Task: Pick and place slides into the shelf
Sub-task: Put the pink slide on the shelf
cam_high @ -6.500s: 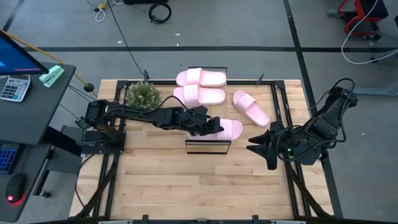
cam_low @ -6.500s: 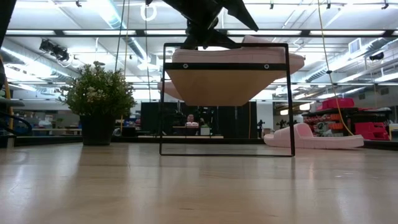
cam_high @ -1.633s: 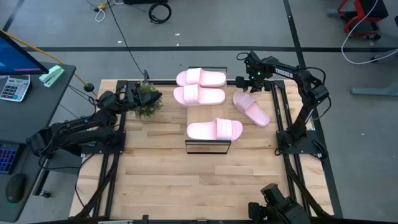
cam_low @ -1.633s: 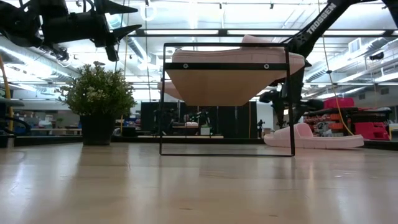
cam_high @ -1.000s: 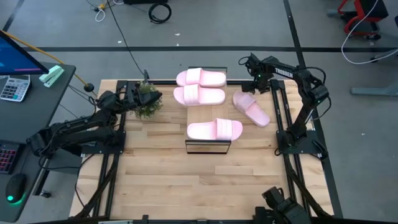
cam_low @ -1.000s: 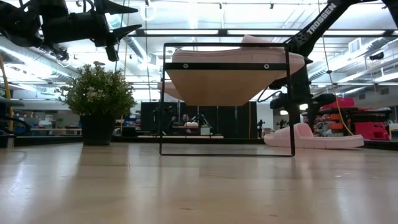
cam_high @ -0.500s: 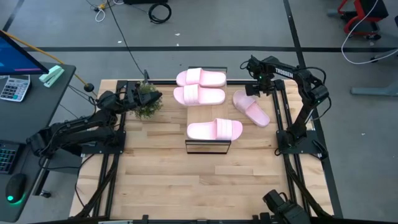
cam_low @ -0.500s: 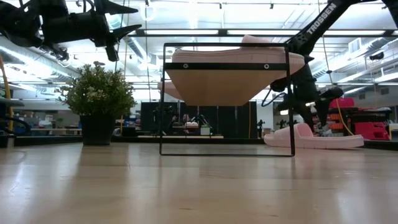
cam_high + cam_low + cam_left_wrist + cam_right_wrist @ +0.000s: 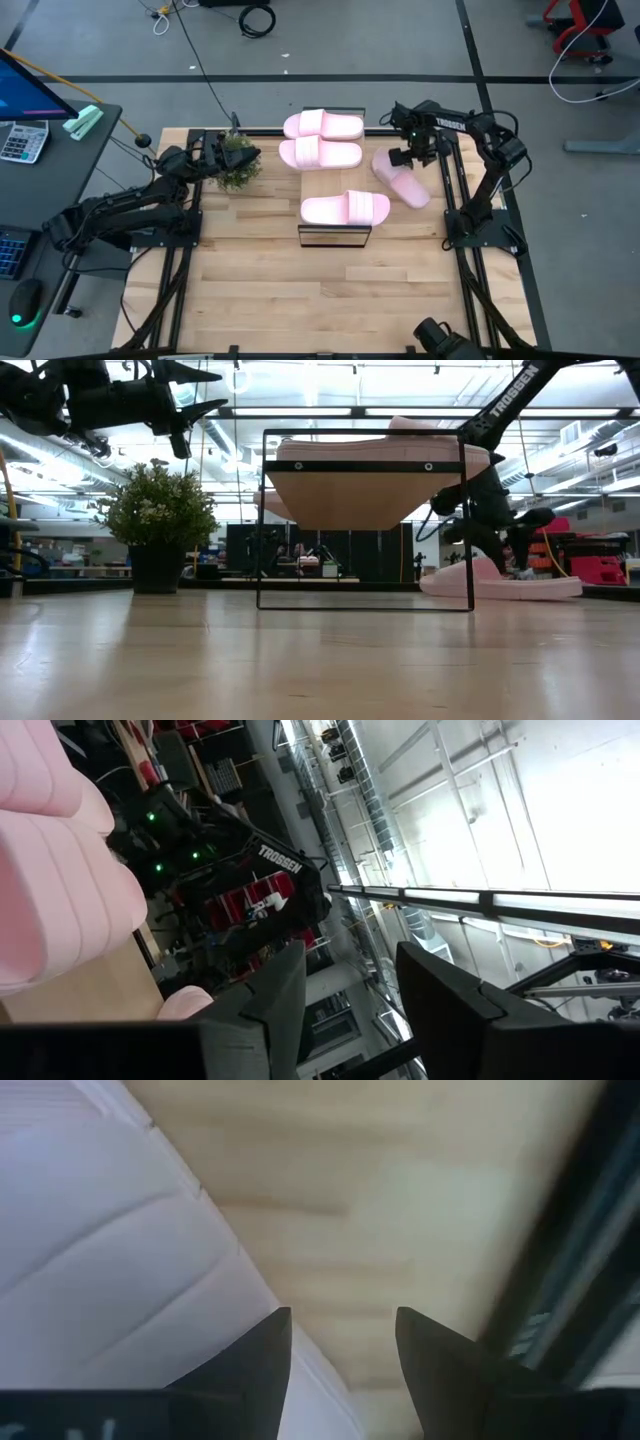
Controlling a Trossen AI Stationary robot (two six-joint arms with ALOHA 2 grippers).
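We find the loose slide (image 9: 401,180) flat on the tabletop (image 9: 260,290) just right of the shelf (image 9: 335,232), its long axis diagonal and its far end pointing toward the table's back edge, presumably awaiting pickup. The right gripper (image 9: 407,152) sits at that far end, fingers (image 9: 250,1370) parted beside the strap, gripping nothing we can confirm. The left gripper (image 9: 238,152) waits part-open and empty by the plant (image 9: 232,163)

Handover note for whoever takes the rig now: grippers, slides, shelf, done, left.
Left gripper: open, empty, parked above the plant.
Right gripper: open, down at the loose slide, no grip visible yet.
Shelf: three slides on top: near slide, middle slide, far slide.
Done: three placed.
Left: grasp the loose slide on the table right of the shelf and place it.
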